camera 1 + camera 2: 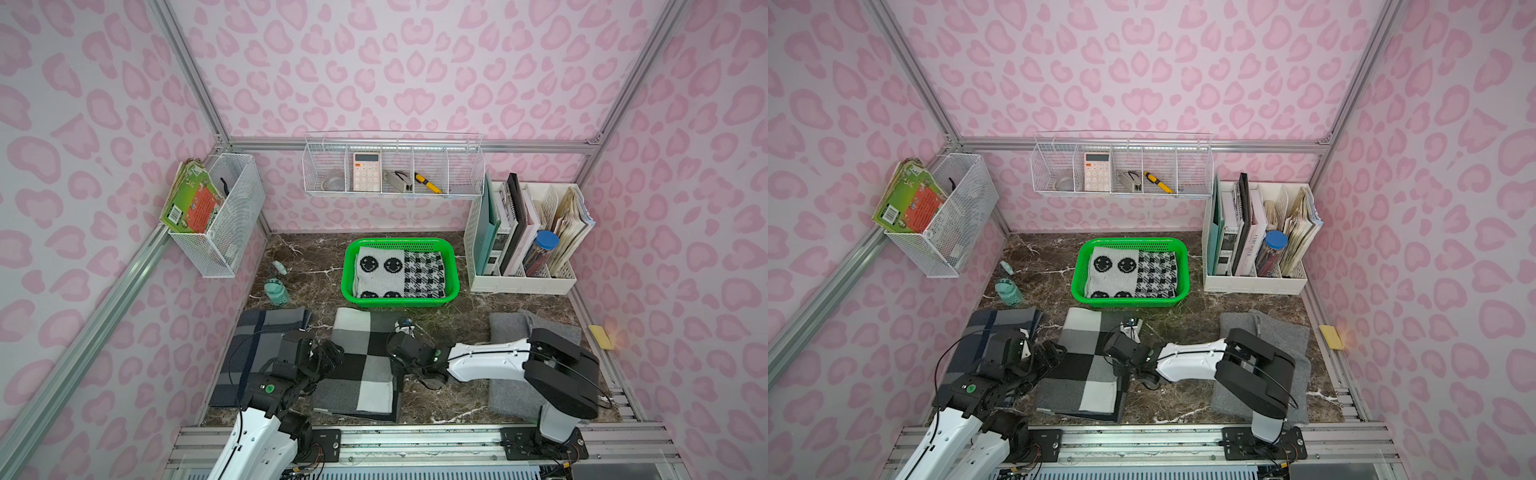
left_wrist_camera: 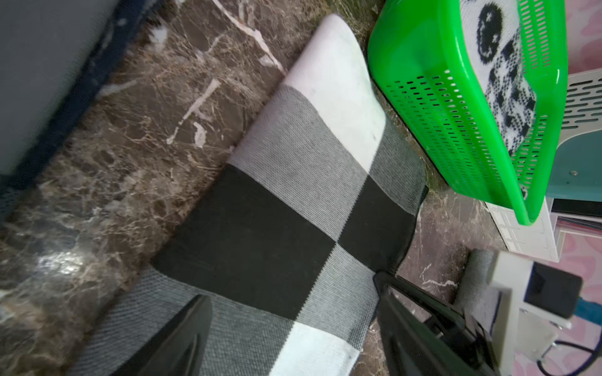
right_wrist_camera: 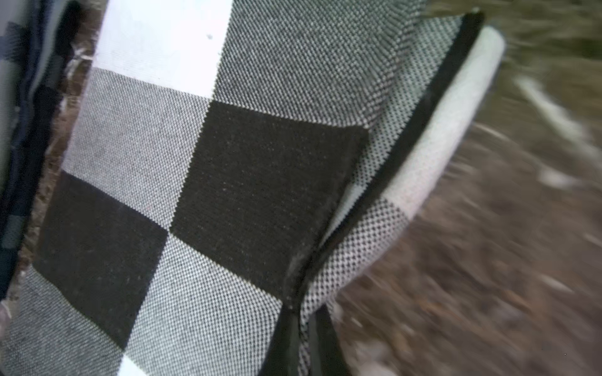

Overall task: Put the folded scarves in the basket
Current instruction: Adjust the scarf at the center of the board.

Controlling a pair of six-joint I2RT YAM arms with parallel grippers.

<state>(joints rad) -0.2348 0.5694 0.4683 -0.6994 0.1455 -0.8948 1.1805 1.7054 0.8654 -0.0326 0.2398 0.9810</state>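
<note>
Checked scarf (image 1: 365, 357) lies flat on the table, with the basket (image 1: 399, 301) just beyond its far end at 12 o'clock.

In both top views the scarf's long axis runs 6 to 12, pointing at the basket. My right gripper (image 3: 304, 332) is pinched tight on the scarf's 3 o'clock edge. My left gripper (image 2: 290, 293) stands wide over the 9 o'clock edge, holding nothing.

Green basket (image 1: 454, 286) holding smiley-face scarf (image 1: 378, 270) (folded flat). Checked scarf (image 1: 361, 365) lying just in front on marble tabletop (image 1: 457, 324); left gripper (image 1: 330, 356) hovering at its left edge, right gripper (image 1: 397, 365) sitting at its right edge.
</note>
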